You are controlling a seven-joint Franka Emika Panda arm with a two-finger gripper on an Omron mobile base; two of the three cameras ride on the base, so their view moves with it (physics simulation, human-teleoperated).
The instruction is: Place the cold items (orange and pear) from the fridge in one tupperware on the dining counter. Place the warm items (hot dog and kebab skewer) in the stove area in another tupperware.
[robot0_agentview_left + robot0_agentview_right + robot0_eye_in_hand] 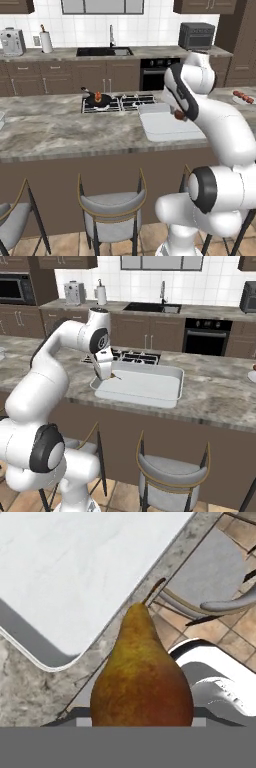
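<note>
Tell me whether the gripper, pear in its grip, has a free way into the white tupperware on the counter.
Probably yes. The gripper holds the pear just beside the near corner of the tupperware, whose open top is bare, with nothing between them. In the hand view the pear hangs over the counter edge, so a short move inward remains.

The pincer's fingers show on either side of the pear's base. Beside the pear, the tupperware point(75, 577) is cut off at the hand view's top and left edges.
</note>
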